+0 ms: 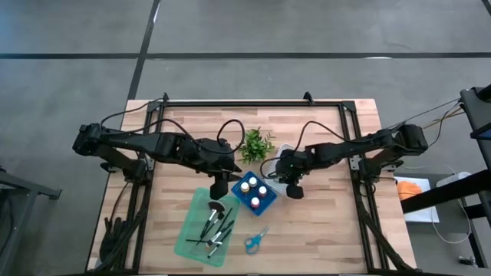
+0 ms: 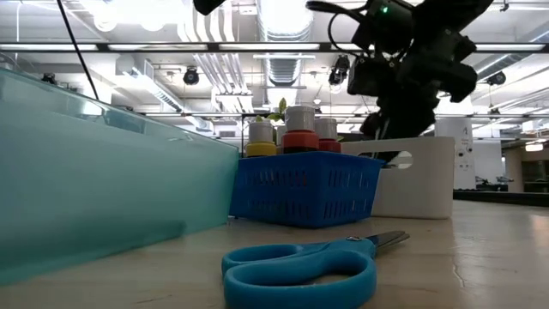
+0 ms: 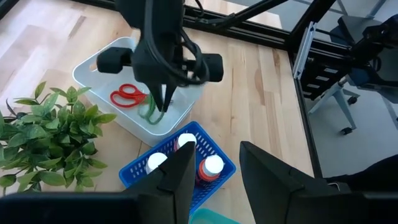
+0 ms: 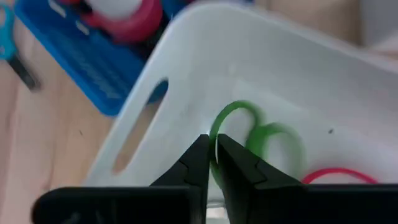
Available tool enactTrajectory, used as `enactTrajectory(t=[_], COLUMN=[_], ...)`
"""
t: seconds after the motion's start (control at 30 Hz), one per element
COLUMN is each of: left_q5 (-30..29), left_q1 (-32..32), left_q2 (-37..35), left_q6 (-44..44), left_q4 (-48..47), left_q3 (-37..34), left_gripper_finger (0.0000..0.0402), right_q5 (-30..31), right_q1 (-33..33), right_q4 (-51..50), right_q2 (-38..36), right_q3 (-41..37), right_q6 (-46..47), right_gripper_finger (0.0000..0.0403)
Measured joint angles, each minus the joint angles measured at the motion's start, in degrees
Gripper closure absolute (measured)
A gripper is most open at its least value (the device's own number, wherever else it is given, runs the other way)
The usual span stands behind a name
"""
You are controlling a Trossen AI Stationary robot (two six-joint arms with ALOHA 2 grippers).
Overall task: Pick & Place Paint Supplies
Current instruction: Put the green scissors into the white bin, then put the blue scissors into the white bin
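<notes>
Two dark arms reached inward over the wooden table [image 1: 322,222]. On it, nearest the camera side, lay a translucent teal tray [image 1: 193,227] holding several dark-handled brushes [image 1: 215,226]. Beside it stood a white bin [image 3: 106,73], a small blue basket [image 1: 254,193] and a leafy green plant [image 1: 257,143]. The basket held paint bottles [image 1: 254,189] with white caps. The right gripper [image 4: 212,154] hung over the white bin, its fingers pinched on the loop of the green scissors [image 4: 258,134], which hung inside the bin. Red scissors [image 3: 128,95] lay flat on the bin's floor. The left gripper [image 3: 217,165] hovered above the blue basket, its fingers spread and grasping nothing. Blue scissors [image 1: 256,240] lay on the bare table, just beside the tray.
</notes>
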Motion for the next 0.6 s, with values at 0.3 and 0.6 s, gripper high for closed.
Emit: enactTrajectory(t=[0.3, 0.6], left_q5=[0.0, 4.2], left_q1=[0.0, -1.2], left_q2=[0.0, 0.0], left_q6=[0.9, 5.2], left_q4=[0.0, -1.5], left_q3=[0.0, 0.0], left_gripper_finger=[0.0265, 0.0265], right_q5=[-0.1, -0.1], right_q1=[-3.3, -1.7], right_q4=[-1.9, -4.2], right_q2=[-3.0, -15.9], right_q3=[1.8, 6.9], right_q6=[1.0, 11.3], right_gripper_finger=[0.0254, 0.0201])
